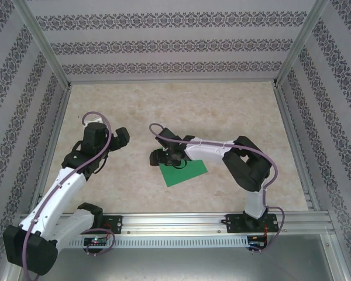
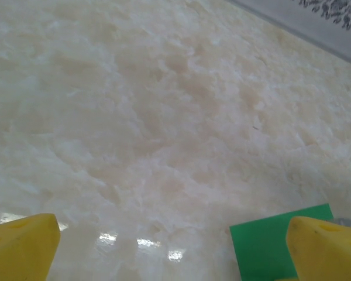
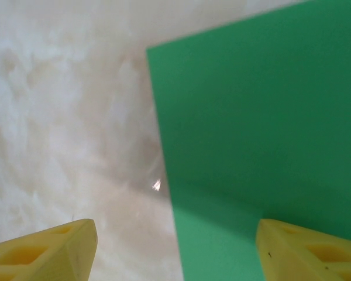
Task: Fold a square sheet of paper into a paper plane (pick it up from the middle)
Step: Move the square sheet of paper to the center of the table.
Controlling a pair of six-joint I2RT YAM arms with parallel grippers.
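Top view. Beige marbled table (image 1: pixel 181 111), boxed in by patterned wallpaper walls (image 1: pixel 164 44) on the left, far and right sides. The square sheet of thin bright green paper (image 1: pixel 186 172) lies flat, a little near of the table's middle, turned so its corners point off-axis. It is one flat layer with no folds visible. The right arm reaches in from the near right, and the right hand (image 1: pixel 164 157) sits over the sheet's far-left edge. The left hand (image 1: pixel 118 139) is further left, well apart from the sheet, above bare table.

Left wrist view. The left hand (image 2: pixel 174 252) is spread wide, with nothing between its yellow fingertips (image 2: pixel 23 246). Pale table (image 2: pixel 164 117) runs away ahead. A corner of the green sheet (image 2: pixel 263 246) lies flat beside one fingertip and is partly covered by it in the picture.

Right wrist view. The right hand (image 3: pixel 175 246) has its jaws well apart and grips nothing. One yellow fingertip (image 3: pixel 47 252) stands over bare table (image 3: pixel 64 105), the other over the green sheet (image 3: pixel 257 117). The sheet's straight edge runs between them, and its corner points away from the hand. A soft shadow falls on the paper's near part. Whether the tips touch the surface I can't quite make out, as the view is too close.
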